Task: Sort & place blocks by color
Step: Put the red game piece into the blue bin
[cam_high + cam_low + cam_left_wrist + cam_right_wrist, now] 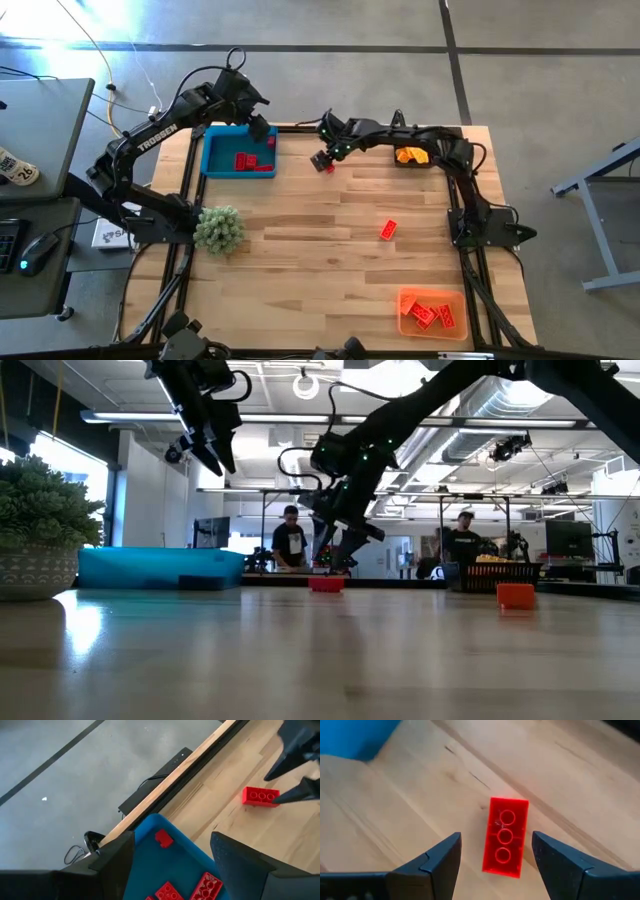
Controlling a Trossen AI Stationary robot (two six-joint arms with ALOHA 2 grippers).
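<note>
The floor [330, 25] around the wooden table [320, 250] is grey concrete with dark lines across it. To the left stands a grey desk [40, 110] with a keyboard [8, 245] and a mouse [40, 250]. In the low view, the room behind is large, with white ceiling ducts [500, 395], bright windows [70, 470], and two people [290, 540] standing far away at workbenches.

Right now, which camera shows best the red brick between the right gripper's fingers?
The right wrist view: the red brick is large in the middle of the frame, hollow side up, between the open right gripper. The high, low and left wrist views show it small.
</note>
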